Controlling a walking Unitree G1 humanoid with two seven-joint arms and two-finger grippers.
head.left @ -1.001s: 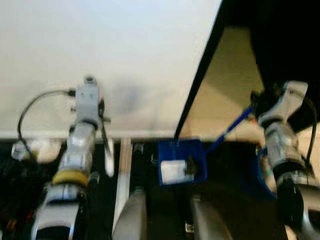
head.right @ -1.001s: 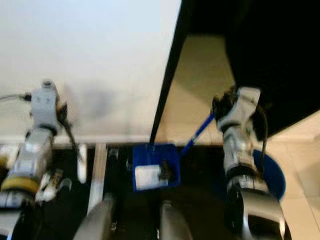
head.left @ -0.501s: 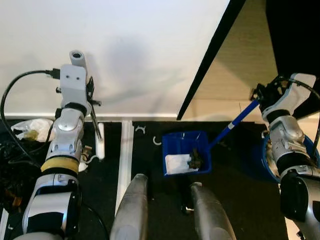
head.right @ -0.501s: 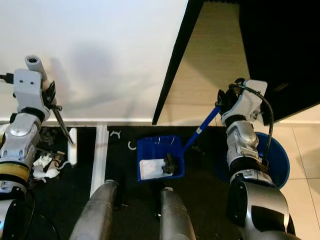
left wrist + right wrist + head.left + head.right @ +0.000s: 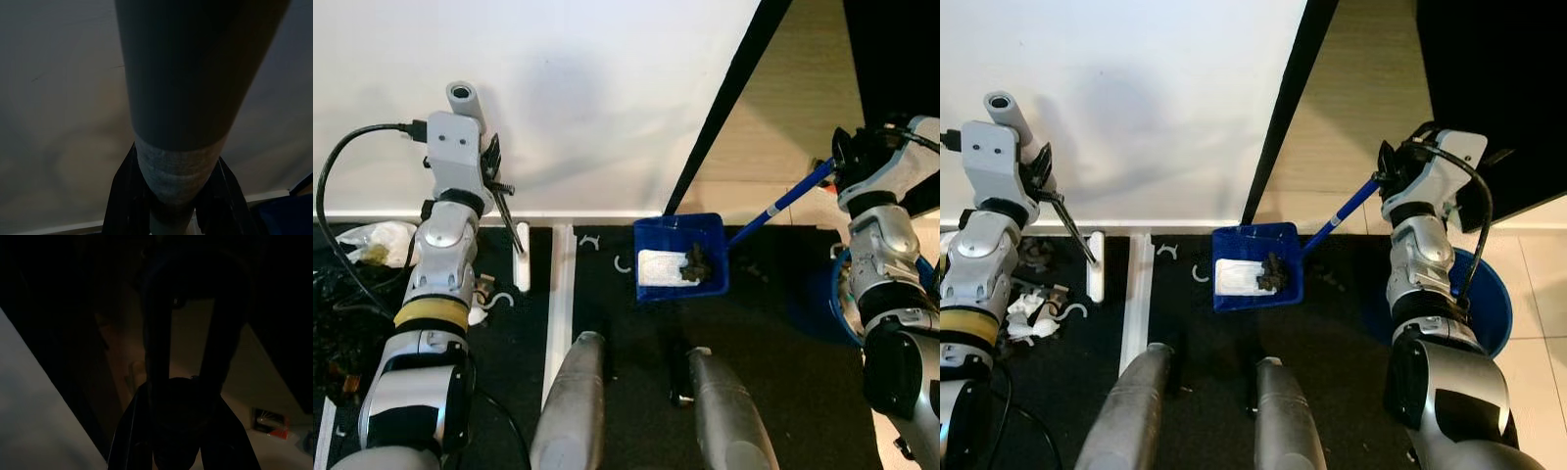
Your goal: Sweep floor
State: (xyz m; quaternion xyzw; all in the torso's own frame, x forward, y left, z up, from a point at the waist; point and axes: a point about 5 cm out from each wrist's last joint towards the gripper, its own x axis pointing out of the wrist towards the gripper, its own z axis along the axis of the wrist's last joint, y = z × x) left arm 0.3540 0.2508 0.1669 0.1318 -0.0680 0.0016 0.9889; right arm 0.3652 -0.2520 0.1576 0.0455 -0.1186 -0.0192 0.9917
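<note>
My left gripper (image 5: 495, 182) is shut on a thin broom handle (image 5: 181, 98). The rod runs down to a white brush head (image 5: 521, 270) resting on the black floor by the white wall. On the right, my right gripper (image 5: 838, 166) is shut on the blue handle (image 5: 783, 203) of a blue dustpan (image 5: 681, 268). The dustpan sits ahead of my legs near the wall base. Inside it lie a white scrap (image 5: 659, 266) and a dark clump (image 5: 695, 262). In the dark right wrist view, black fingers (image 5: 215, 357) close around the handle.
A blue bin (image 5: 1491, 302) stands on the floor at my right. Crumpled white litter (image 5: 374, 244) and small white bits (image 5: 1034, 313) lie at the left. White curved pieces (image 5: 588, 240) lie near a white strip (image 5: 558, 304). A black panel edge (image 5: 724, 98) slants from the wall.
The picture has sharpened and shifted as the camera moved. My right gripper has risen, and the dustpan has slid away from my legs toward the wall. The brush head has edged forward.
</note>
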